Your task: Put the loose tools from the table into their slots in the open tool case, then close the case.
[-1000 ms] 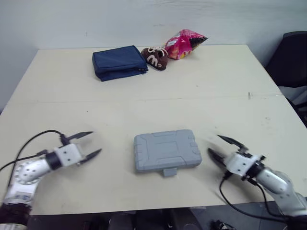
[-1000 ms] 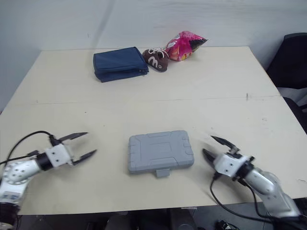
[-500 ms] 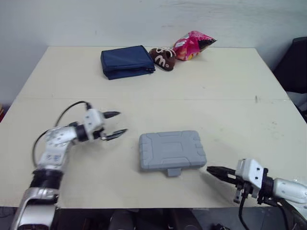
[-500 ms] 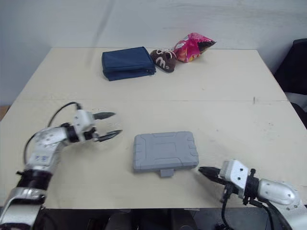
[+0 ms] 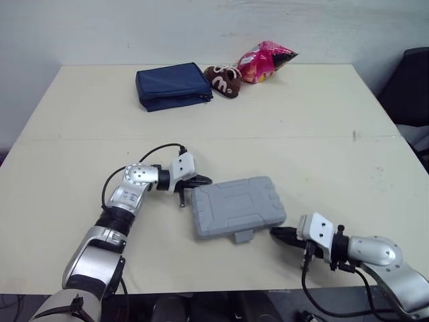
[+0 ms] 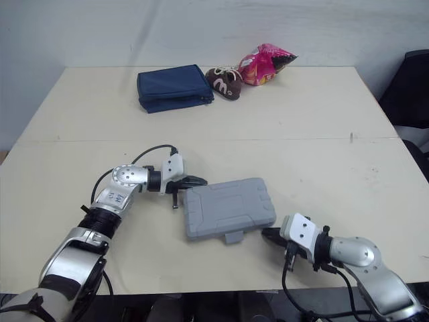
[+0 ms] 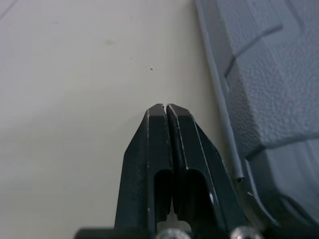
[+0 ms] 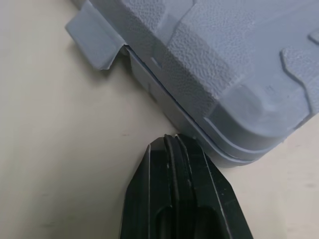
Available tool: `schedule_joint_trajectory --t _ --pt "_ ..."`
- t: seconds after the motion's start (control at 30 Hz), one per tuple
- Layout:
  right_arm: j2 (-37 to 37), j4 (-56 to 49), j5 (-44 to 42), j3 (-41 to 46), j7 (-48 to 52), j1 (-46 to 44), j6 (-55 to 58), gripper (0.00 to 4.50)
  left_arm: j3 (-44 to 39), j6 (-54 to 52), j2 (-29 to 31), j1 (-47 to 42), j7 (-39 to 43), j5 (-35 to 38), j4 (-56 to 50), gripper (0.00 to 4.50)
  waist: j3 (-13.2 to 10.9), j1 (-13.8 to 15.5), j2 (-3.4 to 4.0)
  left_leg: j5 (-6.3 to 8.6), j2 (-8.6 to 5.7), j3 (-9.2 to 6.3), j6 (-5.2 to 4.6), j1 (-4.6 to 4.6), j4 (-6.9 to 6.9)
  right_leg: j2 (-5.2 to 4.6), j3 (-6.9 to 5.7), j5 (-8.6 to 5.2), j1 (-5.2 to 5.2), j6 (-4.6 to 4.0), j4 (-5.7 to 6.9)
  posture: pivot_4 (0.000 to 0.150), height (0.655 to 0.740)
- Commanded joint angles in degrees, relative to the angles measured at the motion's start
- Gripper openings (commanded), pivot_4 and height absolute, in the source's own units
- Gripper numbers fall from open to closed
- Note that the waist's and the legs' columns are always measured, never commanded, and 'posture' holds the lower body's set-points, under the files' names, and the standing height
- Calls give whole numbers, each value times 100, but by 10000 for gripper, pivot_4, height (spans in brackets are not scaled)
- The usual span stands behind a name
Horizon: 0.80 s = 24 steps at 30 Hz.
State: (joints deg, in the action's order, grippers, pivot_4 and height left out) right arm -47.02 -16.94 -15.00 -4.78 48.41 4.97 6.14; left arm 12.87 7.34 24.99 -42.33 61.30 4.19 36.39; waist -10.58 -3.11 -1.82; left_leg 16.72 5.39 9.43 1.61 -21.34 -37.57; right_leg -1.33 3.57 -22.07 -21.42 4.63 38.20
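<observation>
The left gripper (image 5: 205,180) has been swung in from the left half of the table (image 5: 301,121) and brought right up to the far left corner of the grey tool case (image 5: 238,206), and its fingers (image 7: 169,139), spread half a second ago, are now pressed together. The right gripper (image 5: 274,232) has been edged in as well and is parked just beside the case's near right corner, low over the tabletop; its fingers (image 8: 174,164) are likewise squeezed flat against each other, with nothing held between them. The case itself has been turned: it now lies skewed near the middle of the table's near half, its right end a little farther than its left. Its lid is seen down, with the latch tab (image 5: 242,236) sticking out from the near edge. At the far side a navy pouch (image 5: 173,86), a small brown shoe (image 5: 222,78) and a pink snack bag (image 5: 266,60) are lined up left to right, well apart from the case.
</observation>
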Motion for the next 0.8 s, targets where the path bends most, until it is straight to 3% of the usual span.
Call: schedule_joint_trajectory --t 0.03,0.3,0.43,0.57,0.7,0.8 --pt "130 389 305 -99 6 -408 -53 0 -92 75 84 113 155 41 -256 336 0 -6 0 0 0 0 0 0 -2 -1 0 0 1 0 2 1500 7400" --pt "700 1636 761 -518 264 -1951 -319 0 -351 -748 432 1044 254 372 -1904 336 -1 -36 2 0 13 10 0 3 -13 3 3 0 -7 -1 27 1500 7400" --pt "879 2062 916 -600 342 -2287 -498 0 -474 -1182 503 1533 139 543 -2751 336 -1 -30 3 1 14 8 0 2 -17 1 4 -1 -8 -1 30 1500 7400" --pt "971 2165 971 -563 337 -2320 -568 0 -547 -1471 529 1834 -17 606 -3239 336 -1 -25 3 1 13 6 -1 2 -23 -2 7 -1 -4 -1 33 1500 7400" --pt "741 1723 922 -259 267 -1900 -442 0 -899 -1560 699 1741 -915 148 -3095 336 -1 -1 3 1 13 1 -2 2 -26 -3 16 -1 -2 -2 35 1500 7400" --pt "447 1135 743 326 160 -1239 -311 0 -1111 -1664 724 1588 -522 759 -3204 336 -2 36 4 2 11 -6 -2 -4 -25 -4 39 -1 -3 -2 31 1500 7400"
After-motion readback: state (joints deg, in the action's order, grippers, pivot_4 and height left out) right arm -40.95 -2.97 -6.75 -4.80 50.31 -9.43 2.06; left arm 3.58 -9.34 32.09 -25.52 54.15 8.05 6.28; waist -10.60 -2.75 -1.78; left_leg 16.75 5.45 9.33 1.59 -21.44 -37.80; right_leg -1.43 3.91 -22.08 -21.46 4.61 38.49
